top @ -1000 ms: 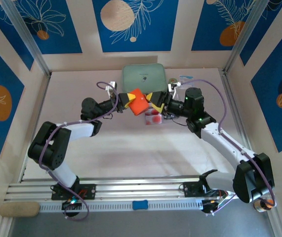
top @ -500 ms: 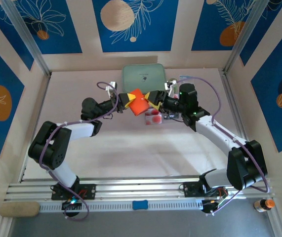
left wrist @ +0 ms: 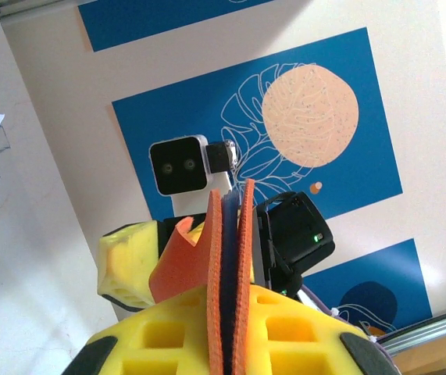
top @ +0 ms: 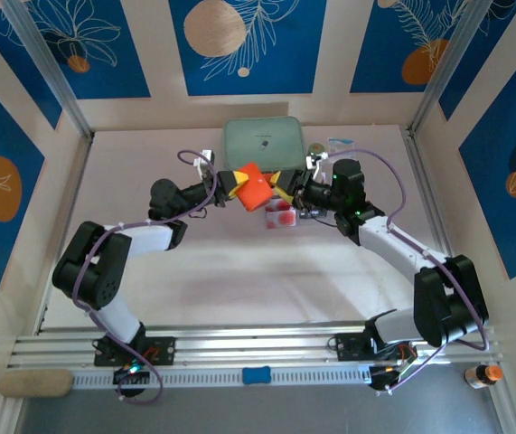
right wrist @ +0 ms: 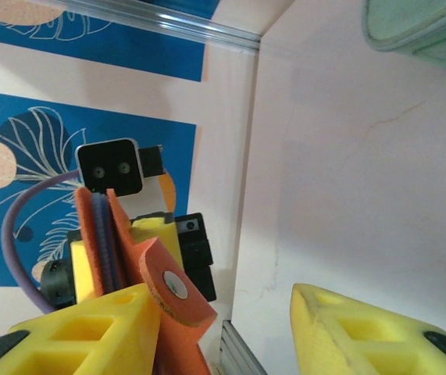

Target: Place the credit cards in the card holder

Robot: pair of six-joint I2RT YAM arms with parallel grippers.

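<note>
**Holder pinched in left gripper, cards in tray**

- The left gripper (top: 232, 183) has its jaws pressed onto the card holder (top: 254, 188) and holds it off the table (top: 194, 271), far centre.
- In the left wrist view the card holder (left wrist: 226, 258) sits edge-on between the yellow fingers (left wrist: 168, 344). Its two orange leaves stand slightly apart, with a dark lining between them.
- The right gripper (top: 282, 183) faces it from the right with its jaws spread and nothing clamped.
- In the right wrist view the snap flap (right wrist: 172, 293) lies against the inner side of one finger (right wrist: 90, 328). The other finger (right wrist: 363, 336) is well apart from it.
- The cards (top: 280, 214) lie in a clear tray (top: 268, 222) on the table, just near of the holder and below both grippers.

What's around and in the way:
- From above, the holder and the right gripper overlap the far edge of the tray.
- A green case (top: 262, 140) sits just beyond the holder, toward the far wall.
- A small pale item (top: 341, 143) lies at far right; I can't tell what it is.
- Off the table, an orange bottle (top: 482, 374) stands near right and a beige pad (top: 33, 383) lies near left.
</note>
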